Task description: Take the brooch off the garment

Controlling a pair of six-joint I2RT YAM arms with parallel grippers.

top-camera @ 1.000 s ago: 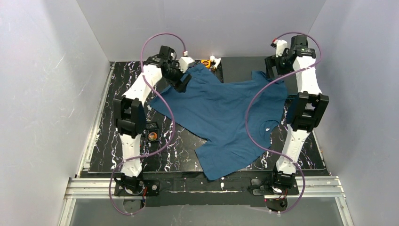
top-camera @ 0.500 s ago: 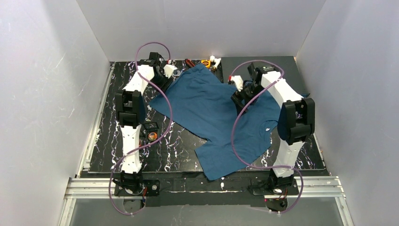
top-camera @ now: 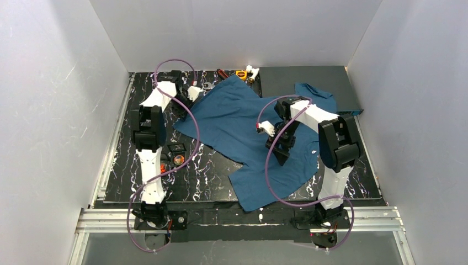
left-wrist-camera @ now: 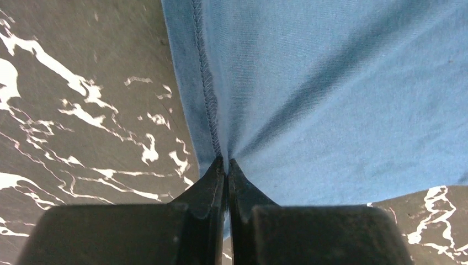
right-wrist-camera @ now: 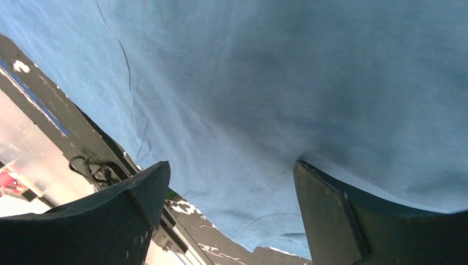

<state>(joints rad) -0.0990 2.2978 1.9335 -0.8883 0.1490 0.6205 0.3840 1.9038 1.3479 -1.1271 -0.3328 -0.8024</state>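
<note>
We see the left gripper pinching the T-shirt hem at 10 o'clock; the right gripper is spread wide over its middle.

Plain pale grey walls enclose a black white-veined marble tabletop, evenly lit.

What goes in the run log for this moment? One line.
left gripper: shut on garment hem | right gripper: open, over garment
</note>
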